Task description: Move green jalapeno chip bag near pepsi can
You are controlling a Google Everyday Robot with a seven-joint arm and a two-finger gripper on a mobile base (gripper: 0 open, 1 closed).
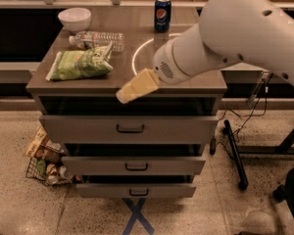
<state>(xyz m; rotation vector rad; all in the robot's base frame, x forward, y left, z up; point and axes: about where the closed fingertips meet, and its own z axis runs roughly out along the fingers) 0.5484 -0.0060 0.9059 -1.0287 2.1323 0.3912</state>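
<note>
The green jalapeno chip bag lies flat on the left side of the countertop. The pepsi can stands upright at the back of the counter, right of center. My gripper is a pale yellow tip on a large white arm. It hangs over the counter's front edge, to the right of the bag and apart from it, holding nothing I can see.
A clear water bottle lies just behind the bag. A white bowl sits at the back left corner. Below the counter are three drawers. A wire basket of snacks stands on the floor at left.
</note>
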